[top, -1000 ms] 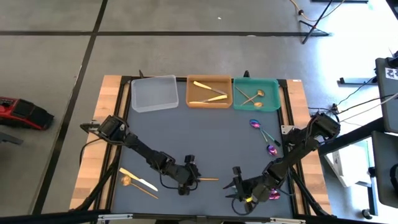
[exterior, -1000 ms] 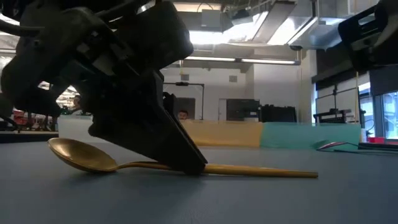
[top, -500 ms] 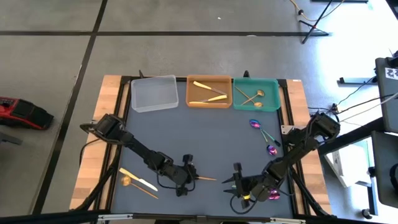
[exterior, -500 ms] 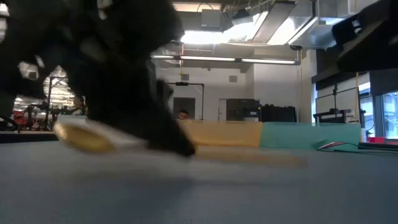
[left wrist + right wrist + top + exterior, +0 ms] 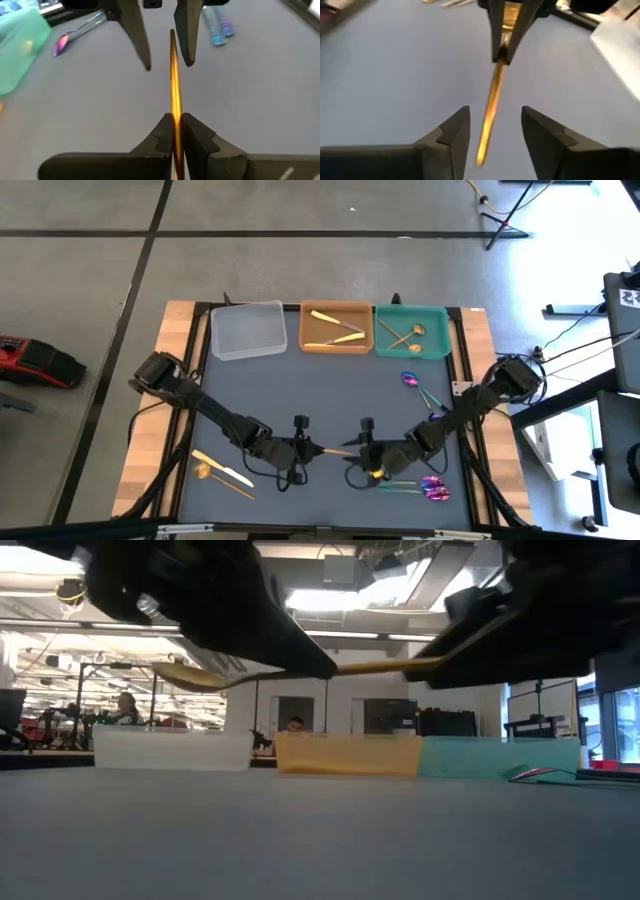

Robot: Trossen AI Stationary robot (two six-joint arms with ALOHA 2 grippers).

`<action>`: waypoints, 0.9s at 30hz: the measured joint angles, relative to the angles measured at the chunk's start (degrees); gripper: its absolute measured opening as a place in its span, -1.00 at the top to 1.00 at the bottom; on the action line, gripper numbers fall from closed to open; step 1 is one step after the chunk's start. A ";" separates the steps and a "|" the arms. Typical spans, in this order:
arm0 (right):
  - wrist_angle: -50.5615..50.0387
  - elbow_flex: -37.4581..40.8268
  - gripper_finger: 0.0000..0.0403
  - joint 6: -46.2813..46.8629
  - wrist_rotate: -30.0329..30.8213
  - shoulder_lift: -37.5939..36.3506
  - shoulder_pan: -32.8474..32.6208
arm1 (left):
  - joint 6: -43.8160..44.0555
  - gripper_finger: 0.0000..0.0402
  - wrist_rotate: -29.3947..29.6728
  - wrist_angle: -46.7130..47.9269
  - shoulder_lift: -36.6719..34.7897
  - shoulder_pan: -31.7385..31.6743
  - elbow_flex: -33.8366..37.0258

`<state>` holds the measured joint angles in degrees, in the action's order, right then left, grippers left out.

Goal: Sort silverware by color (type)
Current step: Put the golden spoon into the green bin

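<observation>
— One gold spoon point(image 5: 300, 670) is up off the surface point(image 5: 330, 395), level, clamped partway along its handle by the left pincer point(image 5: 306, 451); the left wrist view shows the fingers point(image 5: 161, 134) pressed tight on both sides of the handle.

— And the right pincer point(image 5: 352, 454)?

— Facing the left one near the front middle of the surface, fingers point(image 5: 451, 131) partly open, with the free end of the handle reaching in between them. Nothing shows them touching it.

— Where is the other silverware?

— Two iridescent purple-teal pieces point(image 5: 428, 488) lie near the front right, just beside the right arm. Another two, iridescent spoons point(image 5: 424, 397), lie at the right side of the surface below the teal tray. A pale gold knife point(image 5: 222, 468) and a gold spoon point(image 5: 222, 480) lie side by side at the front left.

— And the trays?

— Three in a row along the far edge. The clear tray point(image 5: 218, 345) on the left, an orange tray point(image 5: 308, 340) in the middle with pale gold pieces point(image 5: 334, 328), and a teal tray point(image 5: 384, 346) on the right with copper-gold spoons point(image 5: 405, 334).

— Anyone around?

— Low view shows a person point(image 5: 126, 708) far back in the room, well beyond the trays.
</observation>
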<state>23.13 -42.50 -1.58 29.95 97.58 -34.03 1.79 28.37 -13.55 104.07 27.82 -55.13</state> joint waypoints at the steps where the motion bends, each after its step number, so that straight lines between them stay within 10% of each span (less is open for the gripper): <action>1: 0.13 0.00 0.13 -1.37 0.00 0.00 0.80 | -0.53 0.90 0.01 -0.07 -0.01 -0.44 0.00; 13: 1.25 0.00 0.04 -9.65 -5.75 0.00 8.45 | -3.19 0.90 1.43 0.17 -0.11 -6.12 0.00; 27: 0.17 0.02 0.93 -10.74 -3.75 0.00 11.23 | -8.23 0.85 1.04 0.34 -0.20 -8.16 -0.02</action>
<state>23.30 -42.48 -12.32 26.21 97.58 -22.81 -6.43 29.41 -13.21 103.88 19.66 -55.16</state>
